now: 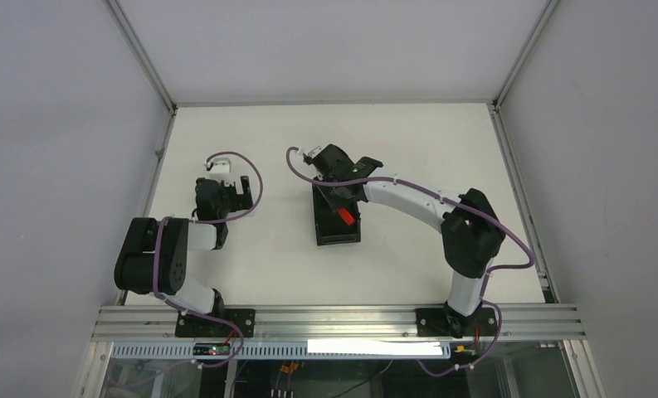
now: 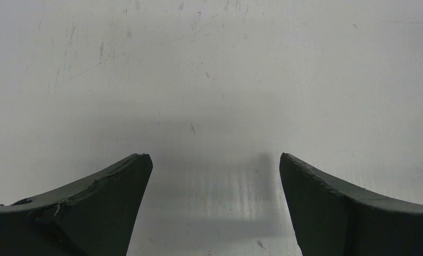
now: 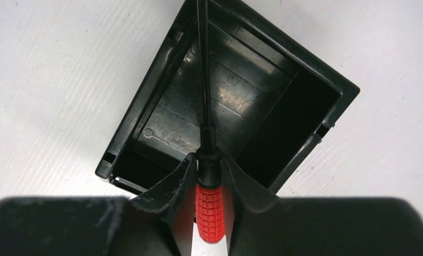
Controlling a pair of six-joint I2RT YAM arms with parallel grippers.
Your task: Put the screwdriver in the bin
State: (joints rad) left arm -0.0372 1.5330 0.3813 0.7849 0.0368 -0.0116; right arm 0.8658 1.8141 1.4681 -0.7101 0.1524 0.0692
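**A:** Which step is in hand?

**B:** The placing, I think. The right gripper (image 3: 206, 166) is closed tightly on the small slim screwdriver with red ribbed handle and thin black shaft (image 3: 211, 210), just where handle meets shaft. It hangs over the small black rectangular plastic bin (image 3: 241, 106).

**A:** And the left gripper (image 2: 214, 157)?

**B:** Spread wide, holding nothing, above the white table (image 2: 198, 64).

**A:** What does the next move need?

**B:** Probably to go a little lower, then part the fingers so the tool drops inside the walls.
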